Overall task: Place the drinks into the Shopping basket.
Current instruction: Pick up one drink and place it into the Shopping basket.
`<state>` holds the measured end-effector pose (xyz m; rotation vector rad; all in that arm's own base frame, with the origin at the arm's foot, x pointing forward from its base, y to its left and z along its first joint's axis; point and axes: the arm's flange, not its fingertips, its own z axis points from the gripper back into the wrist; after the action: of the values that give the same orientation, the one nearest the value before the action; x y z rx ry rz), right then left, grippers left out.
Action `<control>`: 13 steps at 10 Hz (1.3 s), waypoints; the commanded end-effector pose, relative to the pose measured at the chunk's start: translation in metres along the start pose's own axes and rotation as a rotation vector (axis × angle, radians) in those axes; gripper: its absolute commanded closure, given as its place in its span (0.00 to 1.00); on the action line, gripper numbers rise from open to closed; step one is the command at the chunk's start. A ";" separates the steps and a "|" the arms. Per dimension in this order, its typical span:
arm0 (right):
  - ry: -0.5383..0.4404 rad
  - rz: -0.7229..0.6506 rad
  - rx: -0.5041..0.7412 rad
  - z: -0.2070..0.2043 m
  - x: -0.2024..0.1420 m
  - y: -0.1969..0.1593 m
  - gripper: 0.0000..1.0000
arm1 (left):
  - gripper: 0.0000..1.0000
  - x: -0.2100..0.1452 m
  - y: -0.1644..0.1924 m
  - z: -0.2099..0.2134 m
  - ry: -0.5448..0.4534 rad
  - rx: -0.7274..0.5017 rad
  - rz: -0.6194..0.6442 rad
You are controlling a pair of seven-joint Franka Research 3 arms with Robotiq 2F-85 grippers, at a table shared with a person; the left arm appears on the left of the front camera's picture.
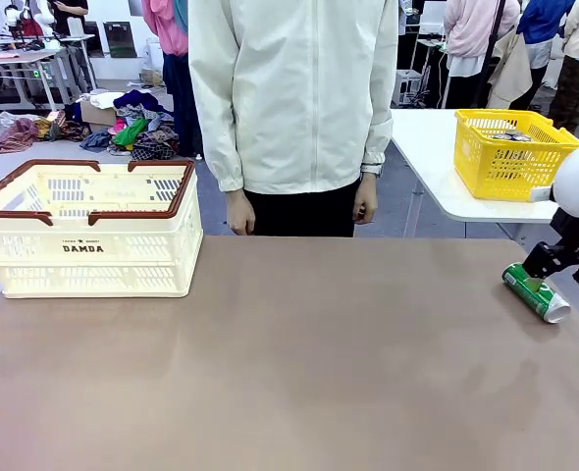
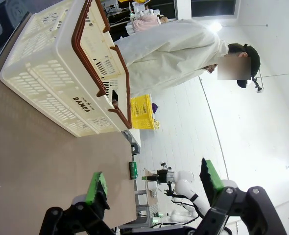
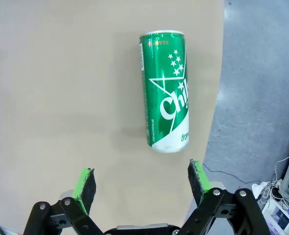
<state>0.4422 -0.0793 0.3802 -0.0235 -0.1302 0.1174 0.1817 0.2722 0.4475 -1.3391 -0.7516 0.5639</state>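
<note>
Table [image 1: 299,373]: a wide brown top. A bare stretch of it lies between the shopping basket on the left and the can on the right.
Person [image 1: 289,98]: stands at the far edge in a pale jacket, arms hanging, hands off the table.
Shopping basket [image 1: 93,257]: cream with slotted walls and a brown rim and handles. It sits upright at the far left of the table, well apart from the can.
Side table [image 1: 427,157]: white, behind the right end of the brown table.
Yellow basket [image 1: 510,162]: stands on the side table. What is inside it is too small to tell.
Right gripper [image 3: 142,183]: jaws spread wide and holding nothing, hanging just above the can at the table's right edge.
Left gripper [image 2: 153,183]: jaws wide and holding nothing, over the table on the near side of the shopping basket.
Green can [image 3: 166,93]: lies on its side near the table's right edge. It is ahead of the right gripper's fingers, nearer one finger than the other, and touches neither.
Writing: "DAMDA" on the shopping basket's side; white "Chil" and stars on the can.
</note>
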 end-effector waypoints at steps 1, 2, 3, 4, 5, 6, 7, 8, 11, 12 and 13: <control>0.090 0.030 0.038 -0.001 0.023 0.006 0.00 | 0.00 0.001 -0.001 0.001 -0.001 -0.016 -0.016; 0.121 0.029 0.051 -0.006 0.029 0.005 0.00 | 0.00 0.001 -0.001 0.001 -0.001 -0.016 -0.016; 0.145 0.024 0.045 -0.012 0.034 0.005 0.00 | 0.00 0.001 -0.001 0.001 -0.001 -0.016 -0.016; 0.141 -0.002 0.011 -0.019 0.037 0.002 0.00 | 0.00 0.001 -0.001 0.001 -0.001 -0.016 -0.016; 0.122 -0.033 -0.009 -0.024 0.042 -0.002 0.00 | 0.00 0.001 -0.001 0.001 -0.001 -0.016 -0.016; 0.114 -0.053 -0.027 -0.027 0.044 -0.008 0.00 | 0.00 0.001 -0.001 0.001 -0.001 -0.016 -0.016; 0.107 -0.071 -0.027 -0.034 0.048 -0.015 0.00 | 0.00 0.001 -0.001 0.001 -0.001 -0.016 -0.016; 0.097 -0.092 -0.007 -0.044 0.052 -0.024 0.00 | 0.00 0.001 -0.001 0.001 -0.001 -0.016 -0.016; 0.092 -0.149 0.054 -0.072 0.063 -0.048 0.00 | 0.00 0.001 -0.001 0.001 -0.001 -0.016 -0.016; 0.090 -0.163 0.081 -0.078 0.066 -0.051 0.00 | 0.00 0.001 -0.001 0.001 -0.001 -0.016 -0.016; 0.102 -0.168 0.097 -0.083 0.067 -0.052 0.00 | 0.00 0.001 -0.001 0.001 -0.001 -0.016 -0.016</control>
<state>0.5162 -0.1219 0.3074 0.0428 -0.0101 -0.0490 0.1815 0.2723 0.4473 -1.3390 -0.7522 0.5641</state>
